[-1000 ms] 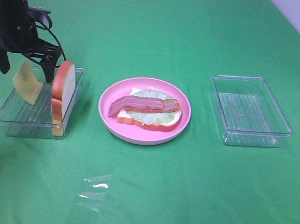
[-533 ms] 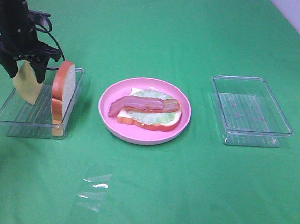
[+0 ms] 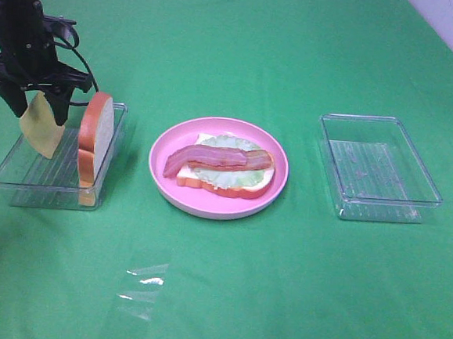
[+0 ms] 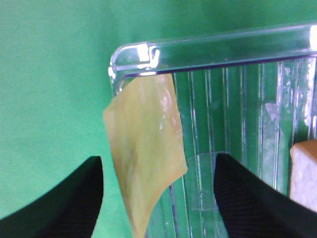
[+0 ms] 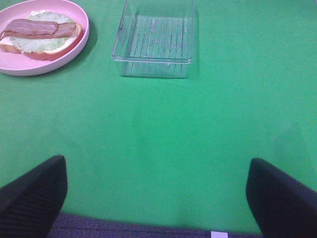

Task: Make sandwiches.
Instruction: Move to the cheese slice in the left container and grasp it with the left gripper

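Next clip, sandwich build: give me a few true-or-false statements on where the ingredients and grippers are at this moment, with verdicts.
1. The cheese slice lies on the pink plate. False: the cheese slice stands in the left tray, between the fingers of the left gripper; the pink plate has none.
2. Bacon lies on top of lettuce on the plate. True.
3. A bread slice stands in the right tray. False: the bread slice stands on edge in the left tray; nothing shows in the right tray.
4. The right gripper is open over bare green cloth. True.
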